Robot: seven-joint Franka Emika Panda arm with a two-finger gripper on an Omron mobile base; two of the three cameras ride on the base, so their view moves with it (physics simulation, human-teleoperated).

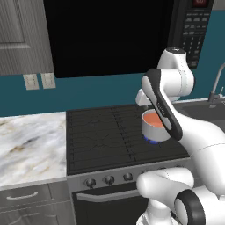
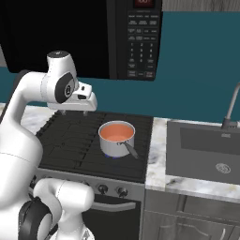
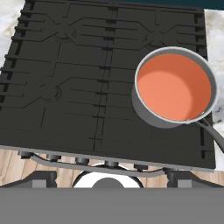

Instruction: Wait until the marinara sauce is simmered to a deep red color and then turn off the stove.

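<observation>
Marinara sauce [image 3: 174, 86] fills a small steel saucepan [image 2: 116, 139] as a smooth, flat, pale orange-salmon disc, not yet deep red, so the task appears to be in its waiting stage. The pan sits on the front right burner of a black gas stove [image 3: 78, 87], with a blue flame [image 1: 151, 141] visible beneath it, which suggests the burner is lit to simmer the sauce. Its thin handle [image 2: 130, 150] points toward the front right corner of the range.

The white robot arm's gripper [image 2: 72, 111] hangs above the stove's front middle area, well apart from the pan, its fingers spread wide and holding nothing. This raised position likely lets its camera watch the sauce's colour. A row of round knobs [image 1: 108, 179] lines the steel front below the grates, untouched.

A black microwave [image 2: 140, 42] hangs above; its keypad lettering is too small to read.
</observation>
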